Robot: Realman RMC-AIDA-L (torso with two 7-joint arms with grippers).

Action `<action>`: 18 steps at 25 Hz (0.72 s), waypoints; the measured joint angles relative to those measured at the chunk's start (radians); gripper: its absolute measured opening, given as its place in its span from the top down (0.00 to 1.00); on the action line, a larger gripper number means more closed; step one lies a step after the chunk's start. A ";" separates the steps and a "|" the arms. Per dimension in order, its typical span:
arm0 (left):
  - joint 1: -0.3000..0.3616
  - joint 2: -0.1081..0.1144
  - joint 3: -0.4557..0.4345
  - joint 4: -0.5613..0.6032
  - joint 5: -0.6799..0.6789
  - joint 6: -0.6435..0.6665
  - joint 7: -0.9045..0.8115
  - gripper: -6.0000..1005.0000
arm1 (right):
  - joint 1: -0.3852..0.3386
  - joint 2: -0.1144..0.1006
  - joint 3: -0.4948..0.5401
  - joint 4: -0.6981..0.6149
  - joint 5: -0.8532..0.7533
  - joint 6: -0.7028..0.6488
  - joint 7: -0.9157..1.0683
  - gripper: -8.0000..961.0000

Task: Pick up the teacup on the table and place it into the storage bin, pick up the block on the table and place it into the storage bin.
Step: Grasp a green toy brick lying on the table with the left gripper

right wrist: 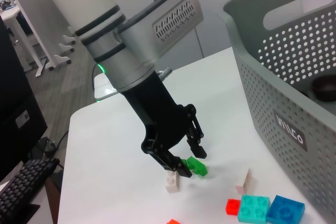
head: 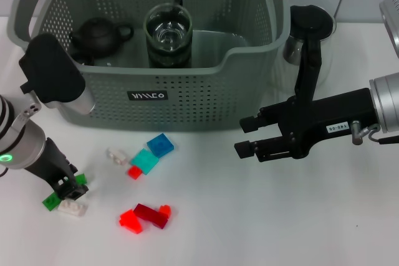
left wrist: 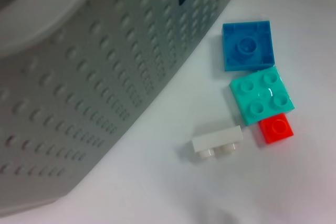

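The grey storage bin stands at the back of the table. Inside it are a glass teacup and a black teapot. My left gripper is down at the table's front left. Its fingers stand open astride a green block, with a white block just beside them. The right wrist view shows the left gripper over both blocks. My right gripper hovers open and empty in front of the bin's right end.
Loose blocks lie before the bin: blue, teal, small red, small white, and a red and dark red cluster. A glass pot with a black lid stands right of the bin, behind my right arm.
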 joint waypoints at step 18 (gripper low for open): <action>-0.008 0.006 0.000 -0.041 0.000 -0.031 -0.008 0.61 | -0.002 0.000 0.000 0.002 -0.002 -0.001 0.003 0.36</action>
